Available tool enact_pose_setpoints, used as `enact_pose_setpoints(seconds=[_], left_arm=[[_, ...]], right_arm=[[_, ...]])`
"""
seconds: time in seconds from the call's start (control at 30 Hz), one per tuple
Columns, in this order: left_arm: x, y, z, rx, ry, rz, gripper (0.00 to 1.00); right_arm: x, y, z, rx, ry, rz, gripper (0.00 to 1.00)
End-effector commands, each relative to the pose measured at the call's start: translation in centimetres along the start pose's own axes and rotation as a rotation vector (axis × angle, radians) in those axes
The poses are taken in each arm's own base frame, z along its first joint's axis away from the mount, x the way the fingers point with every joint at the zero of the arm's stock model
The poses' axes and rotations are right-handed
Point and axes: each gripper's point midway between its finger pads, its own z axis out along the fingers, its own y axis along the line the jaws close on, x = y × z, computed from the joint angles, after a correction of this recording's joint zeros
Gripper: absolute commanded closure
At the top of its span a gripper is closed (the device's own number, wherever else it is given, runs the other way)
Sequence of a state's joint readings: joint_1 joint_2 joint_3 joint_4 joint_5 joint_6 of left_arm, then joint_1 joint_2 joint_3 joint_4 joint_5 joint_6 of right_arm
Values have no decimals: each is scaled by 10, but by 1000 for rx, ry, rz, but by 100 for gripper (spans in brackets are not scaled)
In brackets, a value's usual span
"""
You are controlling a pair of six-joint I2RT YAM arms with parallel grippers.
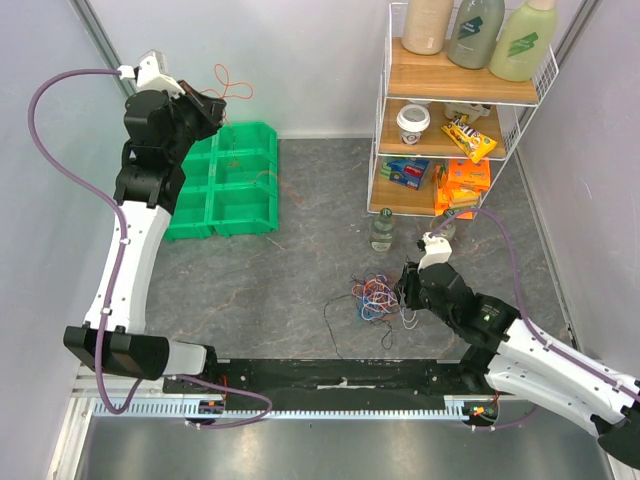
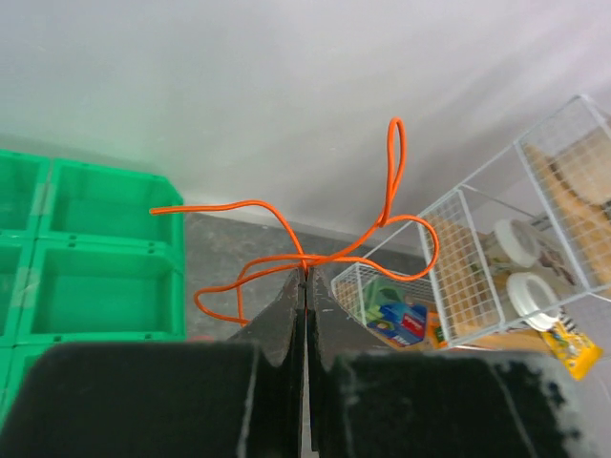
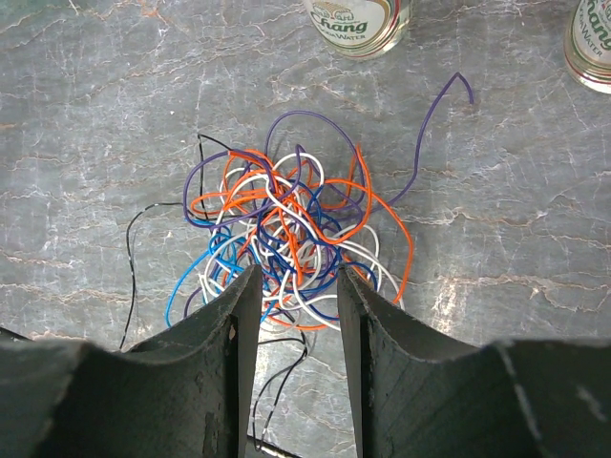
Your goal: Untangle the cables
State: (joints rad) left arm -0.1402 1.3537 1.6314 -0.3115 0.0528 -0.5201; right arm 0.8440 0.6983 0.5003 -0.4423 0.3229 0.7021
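The cables lie as a loose tangle [image 1: 374, 297] of orange, blue, white, purple and black wires on the grey table, right of centre. In the right wrist view the tangle [image 3: 286, 229] sits just ahead of my right gripper [image 3: 298, 281]. Its jaws are open and hover above and short of the tangle, with nothing between the tips. My left gripper [image 1: 212, 103] is raised at the far left above the green bins. It is shut on a single orange cable [image 2: 191, 208], which loops freely out from the tips [image 2: 305, 274]; the top view shows the orange cable [image 1: 229, 84] held in the air.
Green compartment bins [image 1: 235, 185] stand at the back left. A white wire shelf [image 1: 385, 120] with bottles and snacks stands at the back right. A glass water bottle [image 1: 382, 230] and a second small one [image 3: 592, 43] stand just behind the tangle. A black strand [image 1: 330, 325] trails toward the near edge.
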Motion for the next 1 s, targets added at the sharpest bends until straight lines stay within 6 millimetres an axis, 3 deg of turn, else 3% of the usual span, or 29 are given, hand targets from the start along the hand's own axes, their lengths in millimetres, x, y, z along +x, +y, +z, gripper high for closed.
enact_pose_setpoints(seconds=[0.0,0.37,0.57,0.7,0.97], left_arm=[[2,22,-1,-65,0,78,98],[27,90,-10,-294,19,115,98],[35,111,-9,-372,38,157,98],[71,136,3,-441,146,153,98],[194,162,15,-423,408,86,98]], right_arm=[[-18,3,-6,0,-51,3,55],[-17,5,-2,2,-40,2,55],[-15,4,0,3,-35,2,55],[-14,5,1,3,-33,6,55],[-12,6,2,-4,-26,11,55]])
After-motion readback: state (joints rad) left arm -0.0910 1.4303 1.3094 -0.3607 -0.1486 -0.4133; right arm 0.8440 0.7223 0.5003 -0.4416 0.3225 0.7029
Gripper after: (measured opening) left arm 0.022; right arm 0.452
